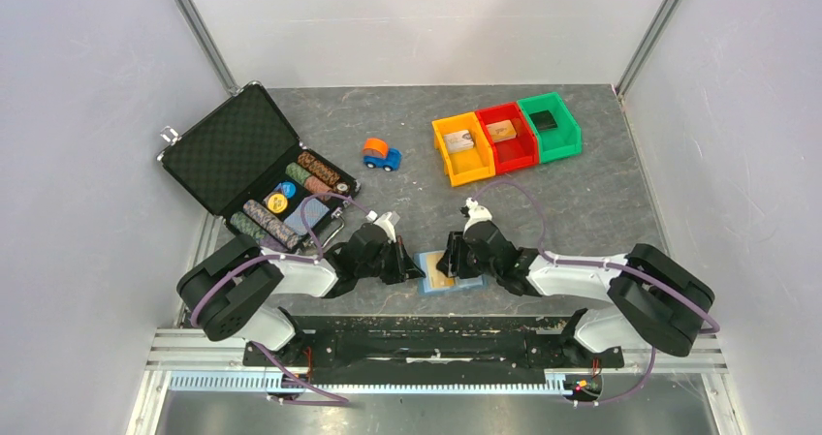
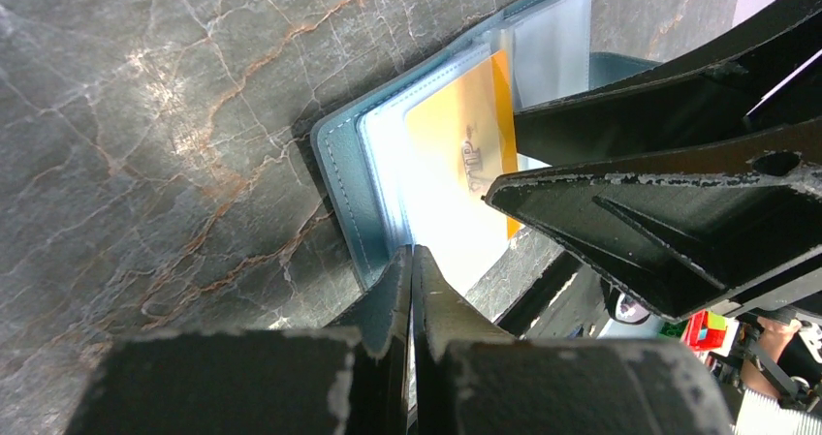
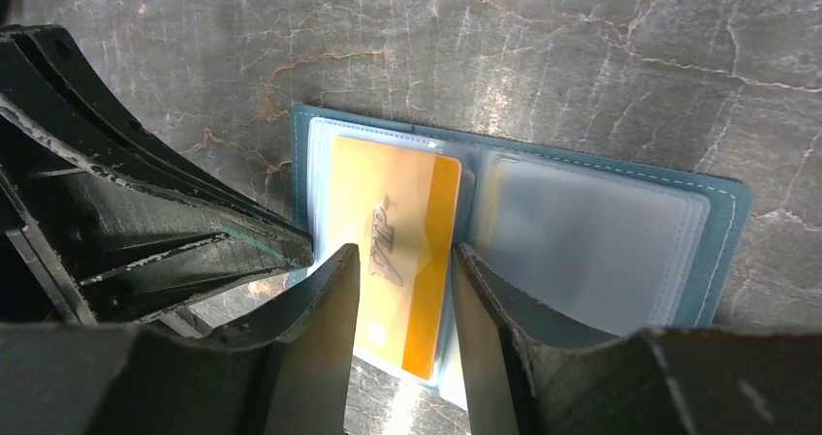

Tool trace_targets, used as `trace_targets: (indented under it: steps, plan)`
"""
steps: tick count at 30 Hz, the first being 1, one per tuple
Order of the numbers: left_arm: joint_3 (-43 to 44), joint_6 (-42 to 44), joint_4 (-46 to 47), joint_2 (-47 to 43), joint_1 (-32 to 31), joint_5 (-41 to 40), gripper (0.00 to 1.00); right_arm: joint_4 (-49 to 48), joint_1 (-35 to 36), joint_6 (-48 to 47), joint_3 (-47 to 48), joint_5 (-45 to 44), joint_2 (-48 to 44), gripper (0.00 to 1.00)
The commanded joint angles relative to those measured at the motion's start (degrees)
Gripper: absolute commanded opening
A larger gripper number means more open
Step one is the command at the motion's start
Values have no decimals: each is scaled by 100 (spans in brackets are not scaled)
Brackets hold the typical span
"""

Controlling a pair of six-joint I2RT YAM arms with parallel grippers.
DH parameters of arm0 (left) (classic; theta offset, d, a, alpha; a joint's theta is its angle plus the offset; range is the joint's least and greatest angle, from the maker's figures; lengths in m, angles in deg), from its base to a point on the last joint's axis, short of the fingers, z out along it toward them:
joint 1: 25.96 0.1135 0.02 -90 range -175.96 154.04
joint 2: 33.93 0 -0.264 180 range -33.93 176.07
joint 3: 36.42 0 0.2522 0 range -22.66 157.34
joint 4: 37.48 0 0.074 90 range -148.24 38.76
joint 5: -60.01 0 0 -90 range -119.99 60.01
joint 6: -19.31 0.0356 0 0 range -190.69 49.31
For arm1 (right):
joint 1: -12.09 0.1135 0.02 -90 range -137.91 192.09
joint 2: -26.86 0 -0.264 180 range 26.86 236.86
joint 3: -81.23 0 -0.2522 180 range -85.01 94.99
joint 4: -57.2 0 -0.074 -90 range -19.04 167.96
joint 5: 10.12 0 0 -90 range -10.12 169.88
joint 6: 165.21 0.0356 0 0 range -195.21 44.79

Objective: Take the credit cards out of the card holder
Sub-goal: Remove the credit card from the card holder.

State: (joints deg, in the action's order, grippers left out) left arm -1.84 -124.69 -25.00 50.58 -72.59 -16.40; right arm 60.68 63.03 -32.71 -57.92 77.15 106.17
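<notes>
The open blue wallet (image 1: 469, 282) is laid at the table's (image 1: 582, 198) 6 o'clock edge. Its 9 o'clock rim is met by the clenched left gripper (image 2: 411, 258). A gold card (image 3: 393, 212), tucked in a clear pocket, is straddled by the spread right gripper (image 3: 405, 261).

This is a robotics lab test cell. In the top view, plain white panels (image 1: 87, 115) close off the left, back and right, joined by aluminium posts (image 1: 199, 30). Along the bottom edge, a left arm (image 1: 262, 285) and a right arm (image 1: 620, 290) are mounted on a slotted metal rail (image 1: 388, 384) and trail purple cables (image 1: 539, 224). The grey stone-look table (image 1: 582, 202) holds staged props: coloured bins (image 1: 506, 137) at upper right, a chip case (image 1: 242, 159) at upper left, a toy car (image 1: 381, 153) and, low in the centre, a wallet (image 1: 473, 283).
</notes>
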Motion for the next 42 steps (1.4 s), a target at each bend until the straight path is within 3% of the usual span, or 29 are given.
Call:
trace_targets:
  steps: [1, 7, 11, 34, 42]
  plan:
    - [-87, 56, -252, 165, -13, -198, 2, -649, -47, 121, -422, 255, -45, 40]
    - [-80, 65, -270, 169, -13, -206, 3, -1107, -181, 153, -726, 525, -294, 21]
    - [-70, 82, -279, 184, -21, -224, 3, -1178, -288, 41, -830, 631, -475, 0]
    - [-60, 118, -434, 197, -30, -347, 5, -82, -723, -295, -819, 486, -1591, 0]
    - [-35, 126, -427, 220, -43, -344, 6, -1384, -1005, 290, -1361, 1601, -1415, 0]
